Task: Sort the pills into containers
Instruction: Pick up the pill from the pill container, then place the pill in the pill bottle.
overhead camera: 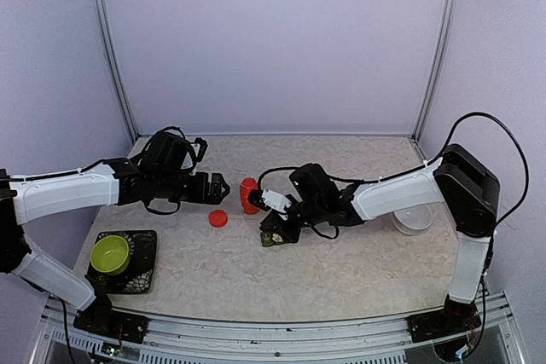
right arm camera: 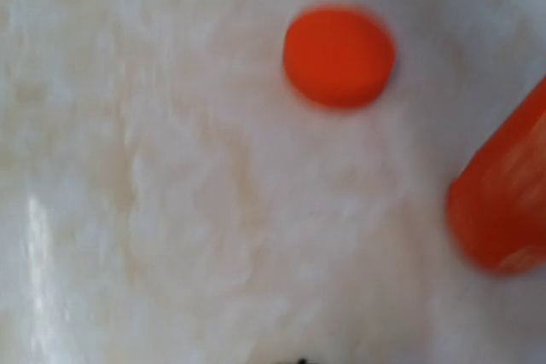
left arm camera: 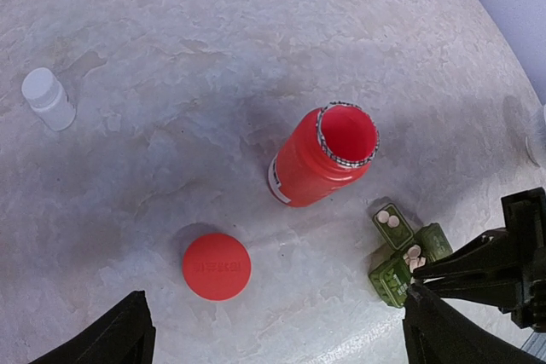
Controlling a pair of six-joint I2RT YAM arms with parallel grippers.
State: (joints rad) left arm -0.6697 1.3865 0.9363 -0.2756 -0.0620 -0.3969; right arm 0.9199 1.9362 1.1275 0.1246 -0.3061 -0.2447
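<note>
Two arms reach inward over the pale marbled table (overhead camera: 341, 279), the left from the left edge and the right from the right edge, so that their heads nearly meet at mid-table. We see the left gripper (overhead camera: 220, 187) held above the surface just left of the bottle, its dark fingers (left arm camera: 119, 334) spread wide apart with nothing between them. The right gripper (overhead camera: 275, 224) points down at the pill box; from the left wrist view its black tips lie right at the box's edge, nearly pressed together, and its own camera is blurred. At the near left corner a black tray (overhead camera: 145, 274) carries a lime-green bowl (overhead camera: 109, 253); a white bowl (overhead camera: 413, 221) sits well apart on the right, beside the right arm. Between the two grippers stands a red bottle (left arm camera: 320, 164), upright with its mouth uncovered. Its red cap (left arm camera: 217, 266) lies flat on the table near it, not touching. A small white bottle (left arm camera: 48, 100) stands alone, well away to the left in the left wrist view. The containers (left arm camera: 394, 279), dark green cells in a short row, lie just beside the red bottle. We count a few whitish pills (left arm camera: 388, 219) inside two of the cells.
</note>
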